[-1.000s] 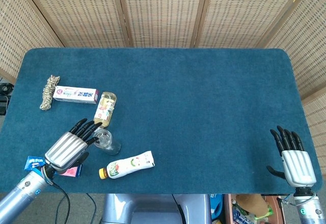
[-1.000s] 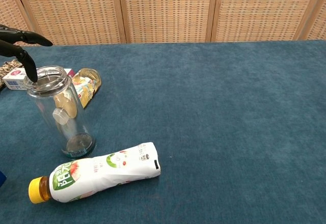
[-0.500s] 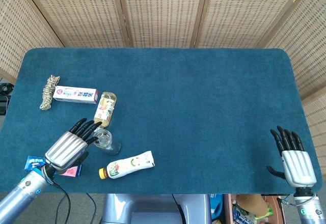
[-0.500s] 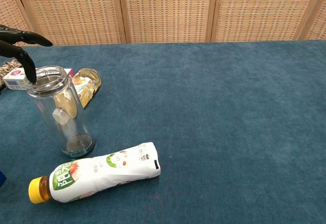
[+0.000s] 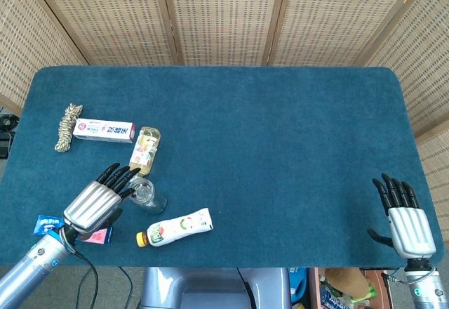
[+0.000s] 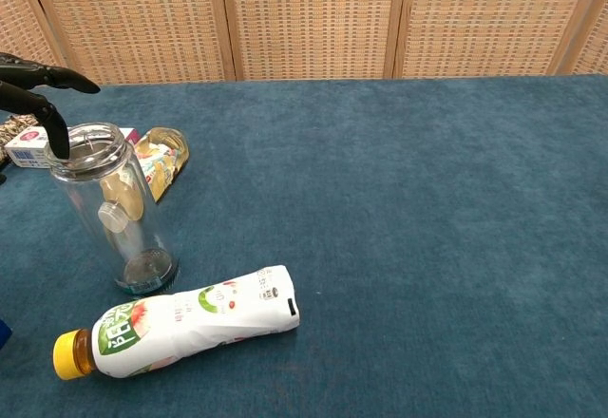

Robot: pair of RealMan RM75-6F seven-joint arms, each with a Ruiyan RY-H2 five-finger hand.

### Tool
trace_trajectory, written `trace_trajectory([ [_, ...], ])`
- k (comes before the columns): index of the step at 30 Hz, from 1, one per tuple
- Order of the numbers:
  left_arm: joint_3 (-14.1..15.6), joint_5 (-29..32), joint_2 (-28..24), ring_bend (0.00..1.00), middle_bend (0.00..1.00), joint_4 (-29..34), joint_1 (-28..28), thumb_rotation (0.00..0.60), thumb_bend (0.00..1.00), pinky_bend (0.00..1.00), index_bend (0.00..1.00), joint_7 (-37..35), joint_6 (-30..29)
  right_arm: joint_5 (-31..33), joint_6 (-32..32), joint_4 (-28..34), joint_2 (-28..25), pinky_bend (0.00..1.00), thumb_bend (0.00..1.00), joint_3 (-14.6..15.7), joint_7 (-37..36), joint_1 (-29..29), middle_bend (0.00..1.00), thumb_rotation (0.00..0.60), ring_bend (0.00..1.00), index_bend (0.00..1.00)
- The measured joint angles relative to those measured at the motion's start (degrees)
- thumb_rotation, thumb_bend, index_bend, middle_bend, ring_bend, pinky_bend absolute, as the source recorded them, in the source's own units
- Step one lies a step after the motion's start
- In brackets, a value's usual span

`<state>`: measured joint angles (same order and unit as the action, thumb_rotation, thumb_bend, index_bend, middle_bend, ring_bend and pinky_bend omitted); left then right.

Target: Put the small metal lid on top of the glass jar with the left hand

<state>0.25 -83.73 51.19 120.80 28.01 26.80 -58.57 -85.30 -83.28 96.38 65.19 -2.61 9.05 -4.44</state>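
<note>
Chest view puts the glass jar (image 6: 112,211) at the left of the frame, standing upright with its long axis vertical and its mouth facing up, on the blue table (image 6: 408,199). It is a clear cylinder with a thick round base, and its mouth is open, showing only a clear rim. The left hand (image 6: 36,90) reaches in from the upper left edge, its dark fingers spread, one fingertip (image 6: 59,140) pointing down at the jar's left rim; whether it touches the jar cannot be told, and it grips nothing. Just below the jar a drink bottle (image 6: 180,326) with a white label and yellow cap lies on its side, cap toward the lower left. Behind the jar lies a small yellowish bottle (image 6: 161,159) beside a toothpaste box (image 6: 28,142). Head view shows the jar (image 5: 146,194) at the lower left of the table, with a coil of rope (image 5: 68,127) further up and a blue packet (image 5: 48,223) at the near edge. At the lower right, the right hand (image 5: 403,220) hovers near the table's edge, well apart from everything, fingers extended and holding nothing.
</note>
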Motion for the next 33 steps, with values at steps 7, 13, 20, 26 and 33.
trace_trajectory([
  [7, 0.10, 0.30, 0.09, 0.00, 0.00, 0.10, 0.05, 0.600, 0.48, 0.00, 0.34, 0.57, 0.09, 0.00, -0.01, 0.00, 0.01, 0.03, 0.02, -0.01, -0.01, 0.00, 0.00, 0.600, 0.00, 0.00],
  [13, 0.12, 0.56, 0.20, 0.00, 0.00, 0.19, 0.10, 0.600, 0.48, 0.00, 0.34, 0.90, 0.10, -0.06, -0.10, 0.01, 0.01, 0.03, 0.02, -0.02, -0.03, 0.03, 0.00, 0.600, 0.00, 0.00],
  [20, 0.17, 0.76, 0.23, 0.00, 0.00, 0.27, 0.16, 0.600, 0.48, 0.00, 0.34, 1.40, 0.09, -0.10, -0.13, 0.02, -0.01, 0.03, 0.02, -0.02, -0.07, 0.04, 0.00, 0.600, 0.00, 0.00],
  [26, 0.18, 0.97, 0.30, 0.00, 0.00, 0.37, 0.24, 0.600, 0.48, 0.00, 0.34, 1.81, 0.13, -0.08, -0.11, 0.04, -0.02, 0.03, 0.02, -0.02, -0.07, 0.04, 0.00, 0.600, 0.00, 0.00],
  [33, 0.23, 1.20, 0.37, 0.00, 0.00, 0.48, 0.24, 0.600, 0.48, 0.00, 0.34, 2.30, 0.05, -0.12, -0.15, 0.01, -0.02, 0.03, 0.02, -0.01, -0.13, 0.06, 0.00, 0.600, 0.00, 0.00],
])
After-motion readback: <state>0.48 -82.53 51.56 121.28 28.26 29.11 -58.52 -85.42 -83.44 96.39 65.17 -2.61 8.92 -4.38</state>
